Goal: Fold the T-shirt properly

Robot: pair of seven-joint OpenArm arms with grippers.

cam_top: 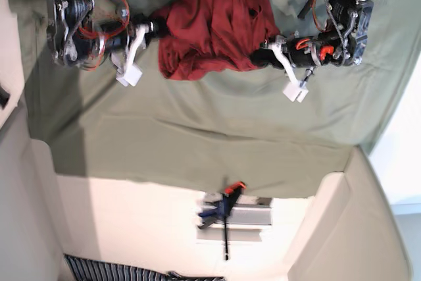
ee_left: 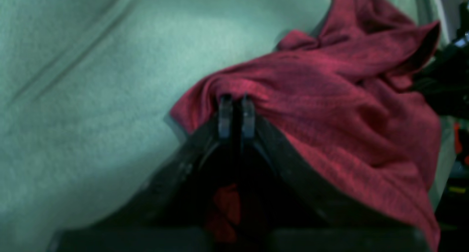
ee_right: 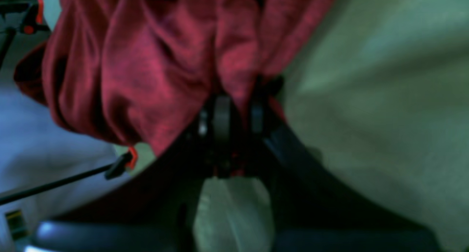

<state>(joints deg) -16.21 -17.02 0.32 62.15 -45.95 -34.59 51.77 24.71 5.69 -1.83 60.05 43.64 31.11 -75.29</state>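
My L gripper (ee_left: pixel 236 116): pads pressed nearly together, only a thin dark slit between them. The edge of the red T-shirt (ee_left: pixel 329 98) runs over the tips, w/ a bit of red showing down behind the pads, so I read it as clamped on fabric. My R gripper (ee_right: pixel 239 114): pads closed on a bunched fold of the same shirt, a red strip squeezed up between them.

Outward from the L tips, the T-shirt climbs toward upper right in a crumpled heap w/ humps and deep folds; focus is soft. From the R wrist view it bunches above the pads and fills the upper left.

Base view: the shirt is a rumpled lump at top centre of the table, between my 2 arms. The L gripper is at its view-right edge, the R gripper at its view-left edge. No flat panels, nothing folded yet. Can't tell if any part is lifted off the surface.

Under it is the green cloth (ee_left: pixel 91 98) covering the table, w/ long creases. Well apart, low in the base view, a black clamp (cam_top: pixel 223 205) w/ orange tips lies on a pale surface past the cloth's edge.
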